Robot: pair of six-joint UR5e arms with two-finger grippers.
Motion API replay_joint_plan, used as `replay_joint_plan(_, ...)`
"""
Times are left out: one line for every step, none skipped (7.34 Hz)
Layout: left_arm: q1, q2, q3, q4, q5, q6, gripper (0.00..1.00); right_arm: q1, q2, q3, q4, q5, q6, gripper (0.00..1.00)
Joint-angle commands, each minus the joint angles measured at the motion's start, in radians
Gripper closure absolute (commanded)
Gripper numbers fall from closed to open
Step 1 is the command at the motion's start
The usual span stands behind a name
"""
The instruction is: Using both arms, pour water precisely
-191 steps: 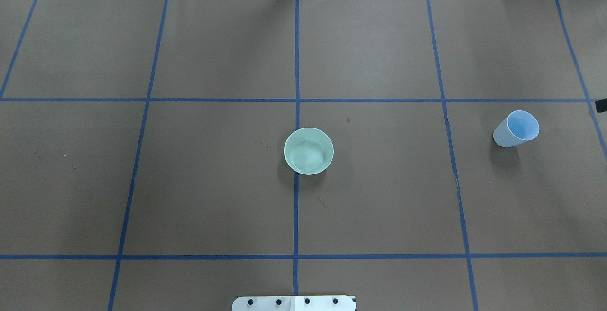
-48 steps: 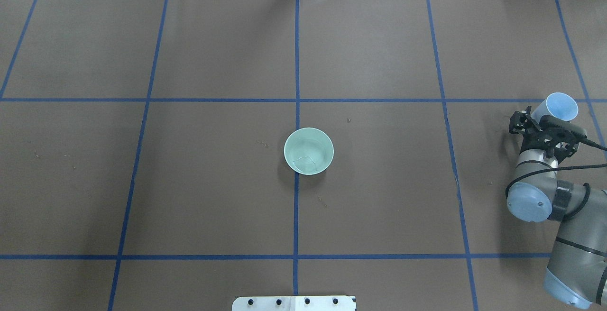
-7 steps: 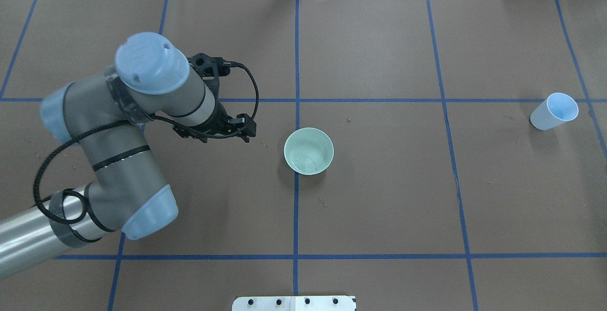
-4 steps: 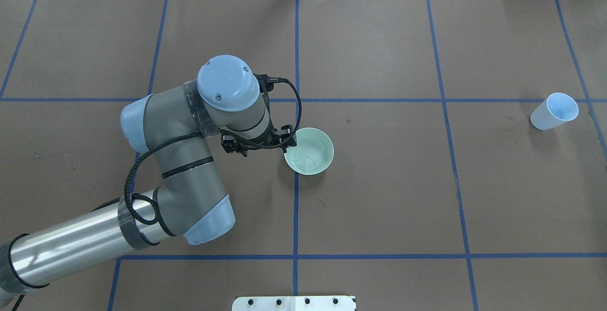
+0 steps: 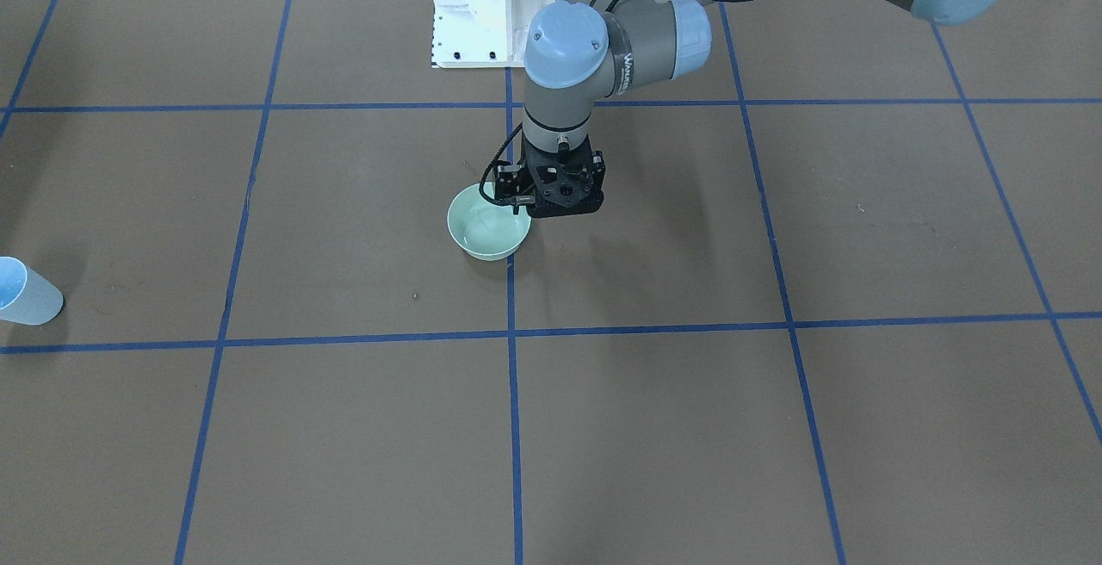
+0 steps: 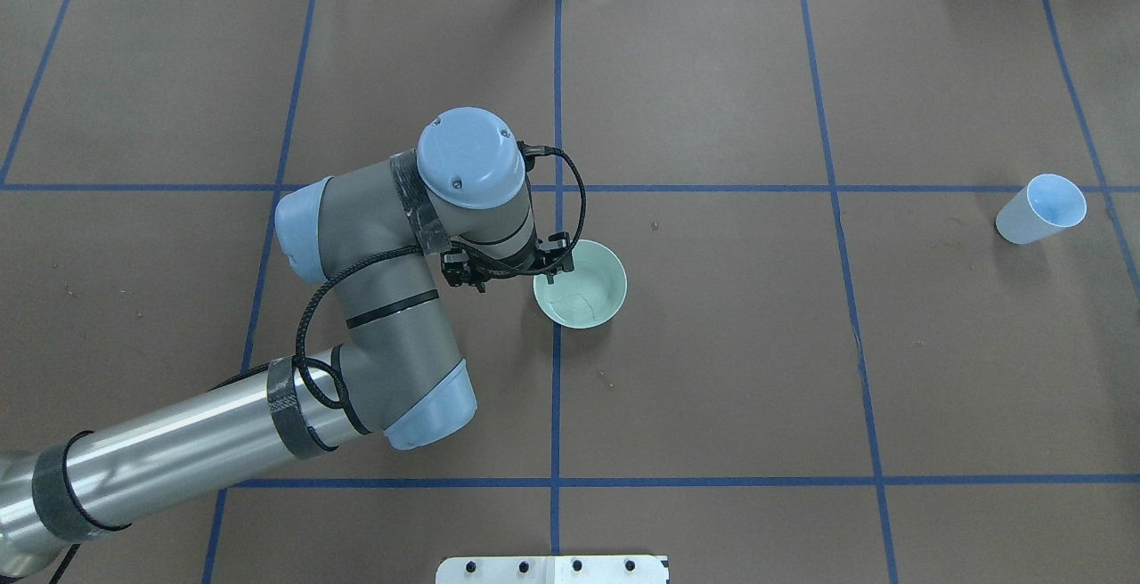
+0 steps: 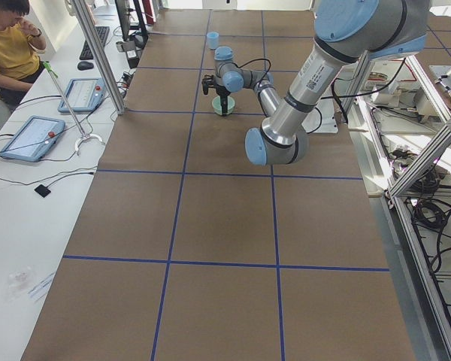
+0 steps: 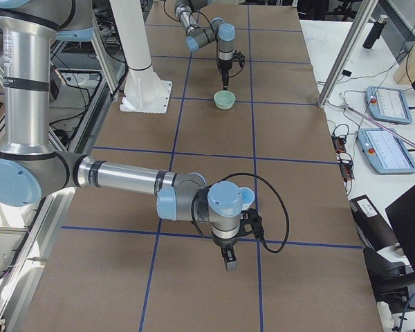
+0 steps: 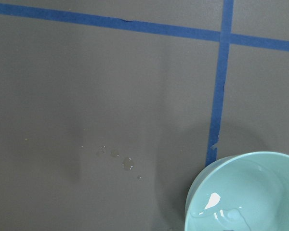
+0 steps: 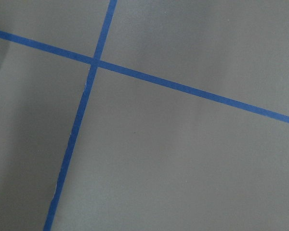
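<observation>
Left end effector [image 6: 508, 272] has shifted rightward, now beside the bowl [image 6: 620, 286].

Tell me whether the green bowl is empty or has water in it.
Not empty: it holds a little water. The left wrist view shows a shallow glinting puddle at the bottom of the green bowl, far below its rim.
</observation>
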Motion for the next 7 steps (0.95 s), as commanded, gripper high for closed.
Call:
replay_joint_plan(0.004, -0.001, 0.051, -0.060, 0.004, 0.003, 0.19, 0.000, 0.000, 0.000, 0.001, 0.000, 0.001, 0.00)
replay_joint_plan(0.004, -0.001, 0.059, -0.073, 0.004, 0.008, 0.35, 0.000, 0.000, 0.000, 0.001, 0.000, 0.001, 0.00)
replay_joint_plan(0.004, -0.003, 0.058, -0.073, 0.004, 0.009, 0.57, 0.000, 0.001, 0.000, 0.001, 0.000, 0.001, 0.00)
replay_joint_plan(0.004, -0.006, 0.058, -0.074, 0.002, 0.011, 0.79, 0.000, 0.001, 0.000, 0.001, 0.000, 0.001, 0.00)
replay_joint_plan(0.004, -0.007, 0.056, -0.074, 0.002, 0.023, 0.89, 0.000, 0.003, 0.000, 0.001, 0.000, 0.001, 0.00)
replay_joint_plan(0.004, -0.009, 0.056, -0.074, 0.002, 0.026, 0.91, 0.000, 0.003, 0.000, 0.001, 0.000, 0.001, 0.00)
replay_joint_plan(0.006, -0.014, 0.055, -0.074, 0.001, 0.026, 0.92, 0.000, 0.003, 0.000, 0.000, 0.000, 0.001, 0.00)
